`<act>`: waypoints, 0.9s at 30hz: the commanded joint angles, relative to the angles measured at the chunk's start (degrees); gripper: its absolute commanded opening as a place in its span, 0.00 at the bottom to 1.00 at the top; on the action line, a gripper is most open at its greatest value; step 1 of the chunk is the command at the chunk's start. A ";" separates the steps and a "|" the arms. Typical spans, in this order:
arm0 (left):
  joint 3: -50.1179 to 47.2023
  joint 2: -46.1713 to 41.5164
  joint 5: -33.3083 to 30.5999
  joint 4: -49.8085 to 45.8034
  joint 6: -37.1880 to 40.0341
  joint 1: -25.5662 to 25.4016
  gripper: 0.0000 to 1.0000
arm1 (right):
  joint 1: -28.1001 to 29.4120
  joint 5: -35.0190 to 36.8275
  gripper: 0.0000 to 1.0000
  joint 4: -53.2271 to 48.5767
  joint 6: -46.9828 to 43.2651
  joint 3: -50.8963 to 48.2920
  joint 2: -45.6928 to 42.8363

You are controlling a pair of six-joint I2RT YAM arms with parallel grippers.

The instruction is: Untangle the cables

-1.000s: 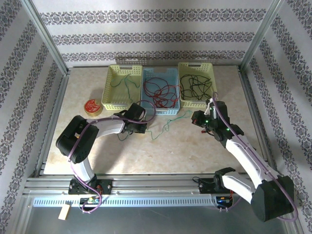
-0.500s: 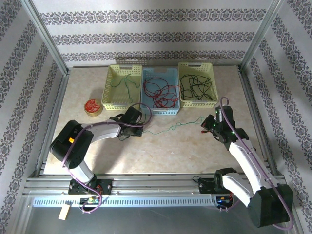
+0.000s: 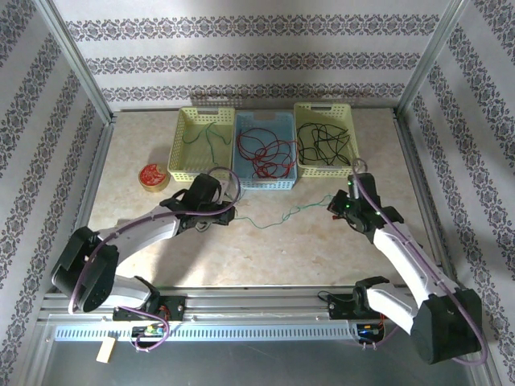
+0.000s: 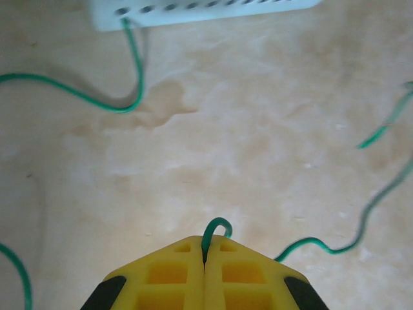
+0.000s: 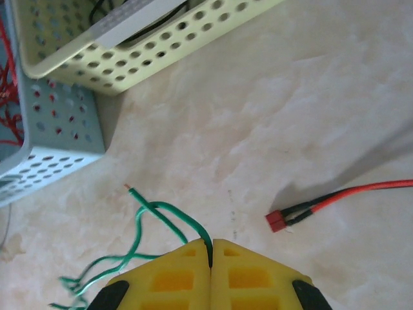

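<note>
- Green cable (image 3: 278,215) lies strung across the table (image 3: 265,257), just in front of the baskets.
- Left gripper (image 4: 204,248) is clamped tight on a loop of it.
- Right gripper (image 5: 211,248) is pinched closed on the other end.
- Red cables (image 3: 265,153) sit in the blue basket (image 3: 265,186).
- Black cables (image 3: 322,143) sit in the right yellow basket (image 3: 326,171).
- A green strand (image 3: 211,138) sits in the left yellow basket (image 3: 179,153).
</note>
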 commanded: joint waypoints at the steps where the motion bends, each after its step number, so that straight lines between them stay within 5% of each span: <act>1: 2.91 0.37 7.95 0.06 3.47 -0.36 0.00 | 4.97 2.38 0.00 4.58 -2.74 2.59 2.10; 12: 4.74 3.06 10.61 7.83 0.10 -0.99 0.00 | 11.22 -6.81 0.00 10.77 -5.13 3.94 6.73; 22: 6.14 3.61 9.41 7.32 1.15 -0.99 0.00 | 11.13 -27.21 0.00 12.34 -9.38 6.41 12.15; 27: 6.33 2.57 9.36 5.83 2.56 -0.99 0.00 | 11.07 -26.68 0.00 9.16 -11.98 7.79 12.39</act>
